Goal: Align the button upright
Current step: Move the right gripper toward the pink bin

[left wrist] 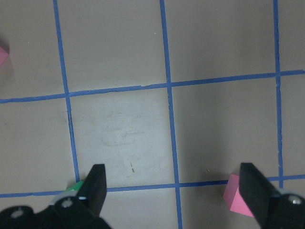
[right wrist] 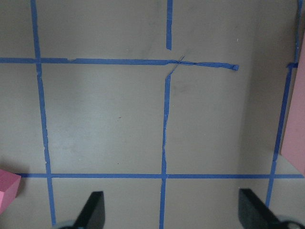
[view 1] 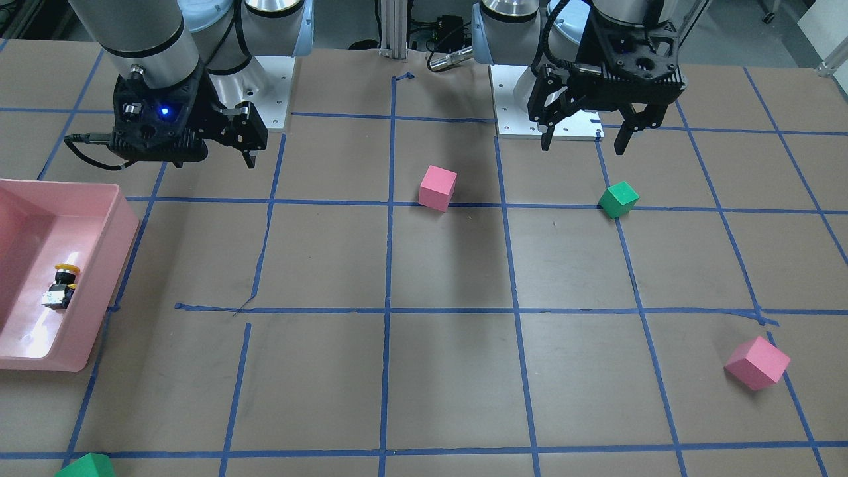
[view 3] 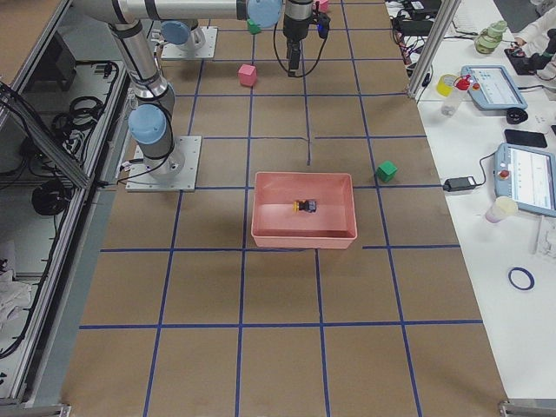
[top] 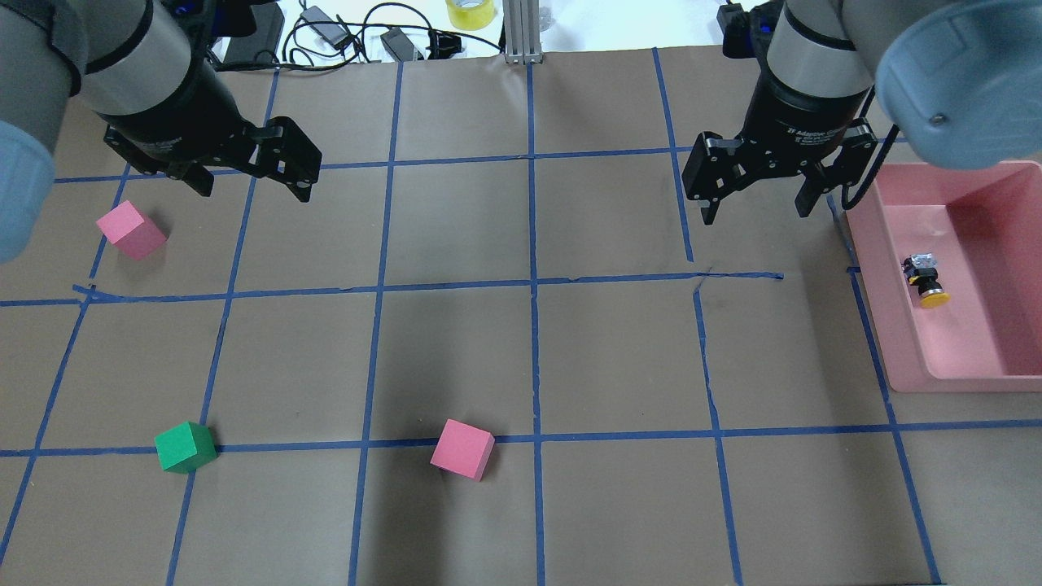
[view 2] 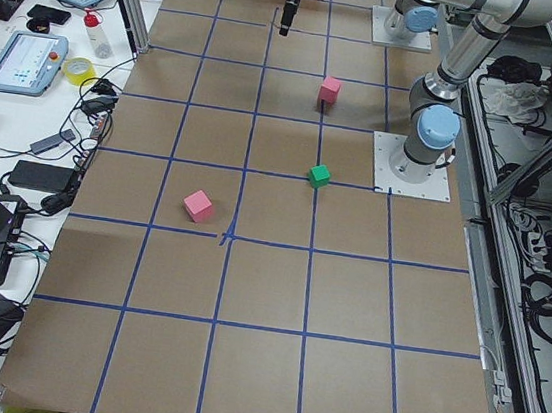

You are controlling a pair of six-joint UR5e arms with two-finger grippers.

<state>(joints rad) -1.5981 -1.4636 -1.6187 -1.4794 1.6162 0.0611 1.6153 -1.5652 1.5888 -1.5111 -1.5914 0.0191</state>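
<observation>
The button (top: 924, 279) has a yellow cap and a black body. It lies on its side inside the pink bin (top: 877, 281), with the cap toward the robot. It also shows in the front-facing view (view 1: 61, 286) and in the exterior right view (view 3: 306, 206). My right gripper (top: 755, 207) is open and empty, and hovers above the table just left of the bin. My left gripper (top: 254, 191) is open and empty over the far left of the table, and also shows in the front-facing view (view 1: 584, 144). Both wrist views show taped table between the open fingers, and the left one also shows part of a pink cube there.
A pink cube (top: 130, 230) sits under the left arm. A green cube (top: 186, 447) and another pink cube (top: 462, 448) sit nearer the robot. Another green cube (view 1: 86, 467) lies at the far edge near the bin. Blue tape lines grid the brown table.
</observation>
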